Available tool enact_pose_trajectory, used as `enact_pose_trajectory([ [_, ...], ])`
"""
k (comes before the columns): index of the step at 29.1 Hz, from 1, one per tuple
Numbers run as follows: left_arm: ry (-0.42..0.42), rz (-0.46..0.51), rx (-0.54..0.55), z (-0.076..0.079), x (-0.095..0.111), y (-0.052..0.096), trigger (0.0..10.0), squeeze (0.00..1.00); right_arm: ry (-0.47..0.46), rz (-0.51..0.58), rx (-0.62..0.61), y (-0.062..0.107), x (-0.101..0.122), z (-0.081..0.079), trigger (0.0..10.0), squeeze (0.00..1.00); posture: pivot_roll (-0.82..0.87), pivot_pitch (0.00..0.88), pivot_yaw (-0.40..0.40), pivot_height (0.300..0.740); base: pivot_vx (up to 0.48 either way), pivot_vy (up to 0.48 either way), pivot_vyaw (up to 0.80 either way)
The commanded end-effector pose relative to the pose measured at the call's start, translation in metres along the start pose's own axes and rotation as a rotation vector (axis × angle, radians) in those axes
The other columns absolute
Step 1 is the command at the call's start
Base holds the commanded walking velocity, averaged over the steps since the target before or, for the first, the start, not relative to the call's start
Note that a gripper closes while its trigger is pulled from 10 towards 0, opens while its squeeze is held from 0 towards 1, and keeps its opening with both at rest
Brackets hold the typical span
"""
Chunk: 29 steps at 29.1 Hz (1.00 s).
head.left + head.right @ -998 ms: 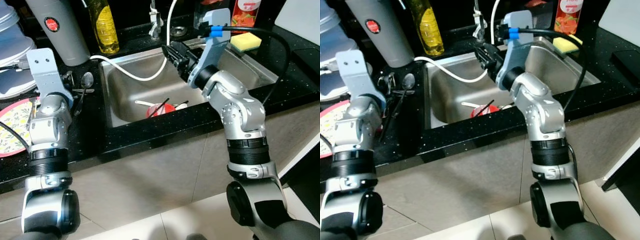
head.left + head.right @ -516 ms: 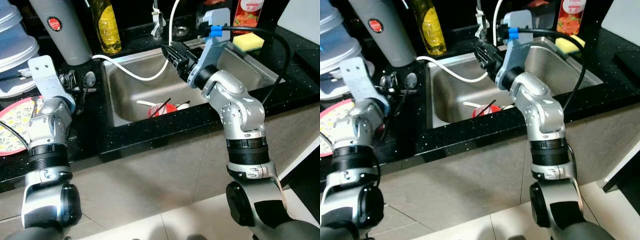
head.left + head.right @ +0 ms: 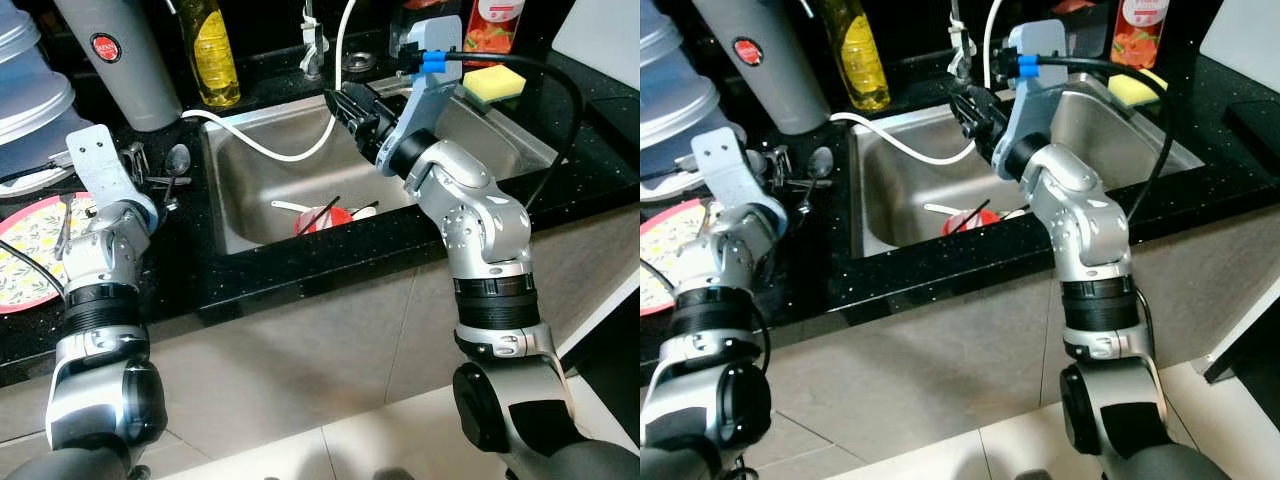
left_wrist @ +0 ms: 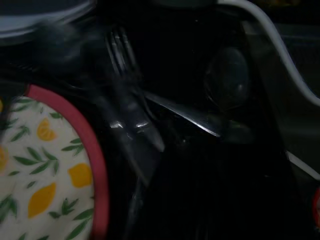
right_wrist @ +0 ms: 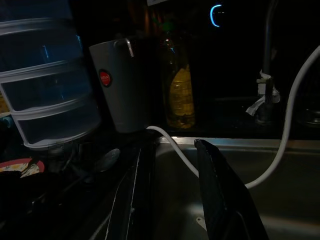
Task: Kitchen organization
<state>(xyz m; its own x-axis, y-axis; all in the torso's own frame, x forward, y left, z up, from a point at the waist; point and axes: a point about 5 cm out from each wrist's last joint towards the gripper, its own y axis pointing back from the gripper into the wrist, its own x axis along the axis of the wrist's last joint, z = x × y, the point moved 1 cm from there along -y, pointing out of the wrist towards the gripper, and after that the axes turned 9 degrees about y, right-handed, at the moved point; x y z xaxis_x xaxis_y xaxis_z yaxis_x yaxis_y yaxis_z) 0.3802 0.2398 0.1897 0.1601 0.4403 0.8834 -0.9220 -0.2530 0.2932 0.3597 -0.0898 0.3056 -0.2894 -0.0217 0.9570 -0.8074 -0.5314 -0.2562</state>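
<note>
Over the sink (image 3: 480, 125), my right jaws (image 5: 172, 200) gape empty; left unclear above the cutlery (image 4: 132, 127), so descend slowly toward twelve o'clock.

The left arm (image 3: 100, 250) has swung inward — nearer the cutlery (image 3: 160, 180).

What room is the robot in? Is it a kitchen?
Yes, it looks like a home kitchen. There is a steel sink set in a black counter, with a red bowl in it, a bottle of yellow oil behind it, and a yellow sponge beside it.
</note>
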Motion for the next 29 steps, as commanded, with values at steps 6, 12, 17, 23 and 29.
enact_pose_trajectory([
  [6,-0.061,0.074,0.038,-0.006,0.008,0.002,0.0,0.0,-0.005,0.001,0.021,-0.003,0.001,-0.006,10.0,0.0,-0.08,0.013,0.104,0.74,0.0,0.0,0.0],
  [12,-0.148,0.22,-0.011,0.008,0.028,0.01,0.0,0.0,-0.006,0.0,0.023,-0.003,0.001,-0.006,10.0,0.0,-0.07,0.009,0.105,0.74,0.0,0.0,0.0],
  [17,-0.195,0.313,-0.058,0.02,0.041,0.018,0.0,0.0,-0.007,0.0,0.023,-0.004,0.001,-0.006,10.0,0.0,-0.07,0.007,0.105,0.74,0.0,0.0,0.0],
  [23,-0.275,0.426,-0.2,0.05,0.049,0.033,0.0,0.0,-0.009,0.0,0.023,-0.004,0.0,-0.006,10.0,0.0,-0.07,0.003,0.105,0.74,0.0,0.0,0.0],
  [29,-0.304,0.413,-0.322,0.07,0.038,0.04,0.0,0.0,-0.007,0.001,0.023,-0.005,0.0,-0.006,10.0,0.0,-0.08,0.0,0.109,0.74,0.0,0.0,0.0],
])
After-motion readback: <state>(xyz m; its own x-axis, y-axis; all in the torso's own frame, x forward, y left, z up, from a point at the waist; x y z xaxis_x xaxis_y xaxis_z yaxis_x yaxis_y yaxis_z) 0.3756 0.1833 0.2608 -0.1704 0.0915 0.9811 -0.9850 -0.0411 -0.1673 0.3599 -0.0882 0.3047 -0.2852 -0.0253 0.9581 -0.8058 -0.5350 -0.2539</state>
